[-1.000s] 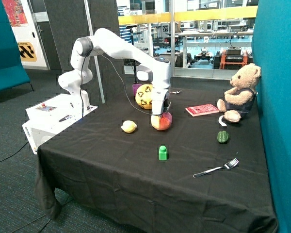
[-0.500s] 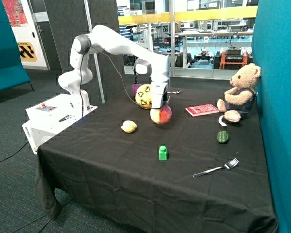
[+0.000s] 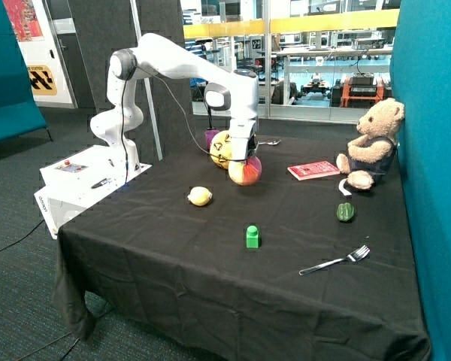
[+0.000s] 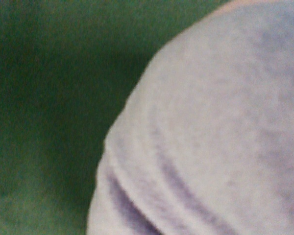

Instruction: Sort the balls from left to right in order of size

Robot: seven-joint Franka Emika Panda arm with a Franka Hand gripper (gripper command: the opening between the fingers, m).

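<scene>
Clamped on the mid-size pink-orange-yellow ball (image 3: 244, 171), the pincer (image 3: 244, 160) holds it lifted clear of the black table (image 3: 210, 286), just in front of the large yellow ball with black triangle marks (image 3: 222, 149). That large ball rests on the cloth beside a purple cup (image 3: 211, 137), and the held ball overlaps its lower edge as seen from the outside camera. The small plain yellow lemon (image 3: 200, 196) lies on the table nearer the front edge than the large ball, well apart from it. A green block (image 3: 252, 236) stands nearer the front edge again. Away from the large ball toward the blue wall lie a red book (image 3: 313, 171), a teddy bear (image 3: 371, 144), a green pepper-like object (image 3: 345, 212) and a fork (image 3: 335, 261). The wrist view shows only a pale rounded surface filling much of the picture.
</scene>
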